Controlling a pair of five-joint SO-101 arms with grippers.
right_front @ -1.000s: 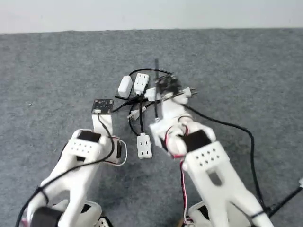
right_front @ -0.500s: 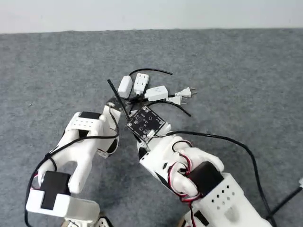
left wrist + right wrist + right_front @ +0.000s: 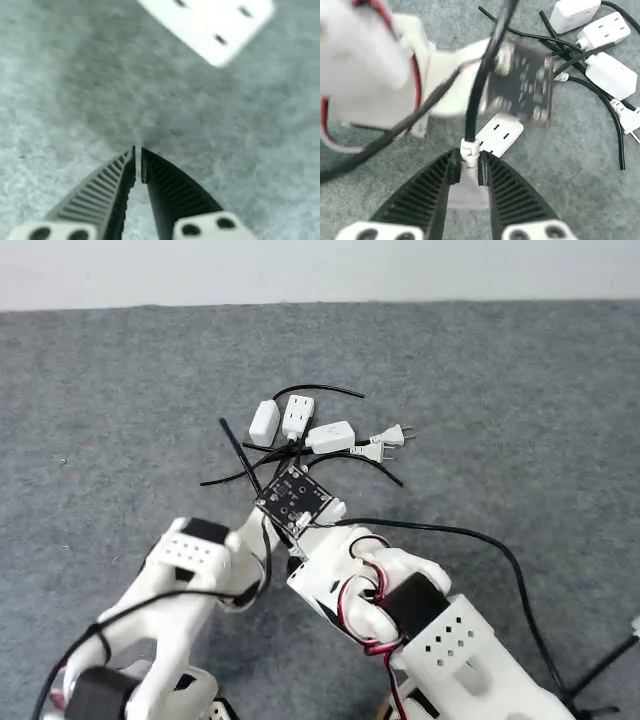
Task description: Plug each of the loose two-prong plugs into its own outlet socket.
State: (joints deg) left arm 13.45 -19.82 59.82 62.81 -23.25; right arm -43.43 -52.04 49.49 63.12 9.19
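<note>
Since prongs must meet slots squarely, the right gripper (image 3: 468, 158) is noted clamped on the flat sides of a white two-prong plug (image 3: 466, 189), a hold that leaves its black cord (image 3: 479, 95) free to run out past the fingertips. The prongs are hidden between the jaws, so their direction cannot be confirmed. With the cord leaving at the fingertip end, it is judged they may face back toward the wrist, which would call for a re-grip before insertion. Just beyond the fingertips an outlet socket (image 3: 501, 134) lies flat on the grey carpet (image 3: 580, 190), slots upward, near the plug but apart from it, and this is judged the intended target. The left gripper (image 3: 138, 151) is closed on nothing, ribbed fingers together above bare carpet, with a blurred white slotted block (image 3: 210, 25) beyond it that cannot be identified with certainty. The left arm (image 3: 190, 560) converges on the right arm (image 3: 420, 610), and its circuit board (image 3: 522, 82) sits over the socket beside the cord. It is presumably stationed to steady the socket, though the crowding risks snagging the cord. Farther off, three white sockets (image 3: 297, 415) and a loose plug (image 3: 385, 443) lie tangled in their cords, not yet attended to
</note>
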